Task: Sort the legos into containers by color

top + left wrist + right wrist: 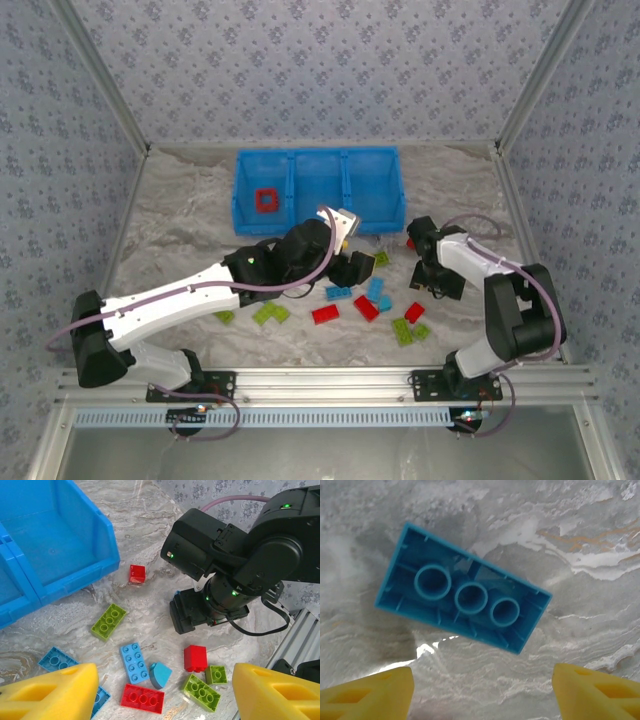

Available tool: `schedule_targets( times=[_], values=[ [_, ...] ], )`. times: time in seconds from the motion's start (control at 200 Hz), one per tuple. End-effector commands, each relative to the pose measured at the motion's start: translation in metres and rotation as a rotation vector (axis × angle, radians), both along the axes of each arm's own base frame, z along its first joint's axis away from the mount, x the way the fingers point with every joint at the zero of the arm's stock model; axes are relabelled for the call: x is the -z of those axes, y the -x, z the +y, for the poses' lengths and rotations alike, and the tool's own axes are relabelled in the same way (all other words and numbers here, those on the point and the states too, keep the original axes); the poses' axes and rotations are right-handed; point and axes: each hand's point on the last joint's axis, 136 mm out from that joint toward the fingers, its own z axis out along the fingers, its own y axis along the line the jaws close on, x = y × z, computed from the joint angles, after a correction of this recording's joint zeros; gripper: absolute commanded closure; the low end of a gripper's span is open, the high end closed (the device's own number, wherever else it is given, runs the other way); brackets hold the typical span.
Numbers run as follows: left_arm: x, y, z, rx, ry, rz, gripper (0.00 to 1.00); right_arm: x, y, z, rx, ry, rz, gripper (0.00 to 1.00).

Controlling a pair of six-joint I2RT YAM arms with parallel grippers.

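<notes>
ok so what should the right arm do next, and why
Probably ease the right gripper down and slightly forward over the light blue brick, then close. Its jaws stand open and empty, and the brick lies studs-down on the table just ahead of the fingertips, untouched.

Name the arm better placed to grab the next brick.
Right. Its open fingers frame one upside-down light blue brick close below; the left fingers hover higher over several mixed bricks.
</notes>
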Motion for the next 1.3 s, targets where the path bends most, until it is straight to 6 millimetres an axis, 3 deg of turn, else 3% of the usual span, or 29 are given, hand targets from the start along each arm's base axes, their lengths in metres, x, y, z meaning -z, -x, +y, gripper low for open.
schedule_targets(
  times=[0.0,0.23,0.44,0.58,0.7,0.834,0.959,1.069,1.144,1.169,1.294],
  values=[
    [-0.032,0.001,0.0,-0.001,0.082,-0.027,0.29,-0.008,-0.017,-0.013,-0.005,0.042,-0.024,0.24],
    [-0.043,0.011,-0.005,0.055,0.125,-0.01,0.29,0.008,-0.045,-0.019,-0.004,-0.045,-0.007,0.29],
    [-0.041,0.017,-0.002,0.063,0.132,0.017,0.29,0.018,-0.055,-0.024,0.046,-0.109,-0.002,0.36],
    [-0.036,0.02,-0.002,0.064,0.133,0.033,0.29,0.021,-0.057,-0.021,0.051,-0.142,-0.001,0.51],
    [-0.032,0.021,-0.002,0.062,0.128,0.038,0.29,0.021,-0.057,-0.021,0.054,-0.145,-0.012,0.59],
    [-0.026,0.016,0.003,0.024,0.102,0.036,0.29,0.005,-0.062,-0.018,0.039,-0.143,-0.075,0.69],
    [-0.031,0.011,0.016,-0.03,0.092,0.016,0.29,-0.039,-0.073,0.011,-0.059,-0.145,-0.215,0.67],
    [-0.035,0.003,0.036,-0.102,0.061,-0.023,0.28,-0.079,-0.092,0.057,-0.206,-0.176,-0.328,0.66],
    [-0.035,-0.001,0.046,-0.136,0.023,-0.048,0.28,-0.098,-0.111,0.087,-0.292,-0.201,-0.371,0.66],
    [-0.035,-0.002,0.049,-0.146,0.01,-0.053,0.28,-0.112,-0.124,0.1,-0.318,-0.22,-0.409,0.65],
    [-0.032,-0.007,0.063,-0.206,-0.036,-0.056,0.28,-0.115,-0.169,0.133,-0.373,-0.263,-0.439,0.65]
  ],
)
